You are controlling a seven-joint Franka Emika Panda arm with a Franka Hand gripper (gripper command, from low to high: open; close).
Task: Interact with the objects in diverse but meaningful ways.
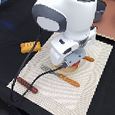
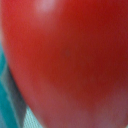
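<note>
Hand (image 1: 71, 66) low; tomato (image 2: 67, 55) clear only in wrist view.

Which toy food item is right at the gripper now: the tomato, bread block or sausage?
The red tomato: it fills the wrist view. The yellow-orange bread block lies off the mat's edge, and the brown sausage stick lies on the mat's near corner, both away from the arm.

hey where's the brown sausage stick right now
The sausage stick lies on the striped placemat near its lower-left corner in the exterior view, apart from the fork but crossed by the arm's black cable.
</note>
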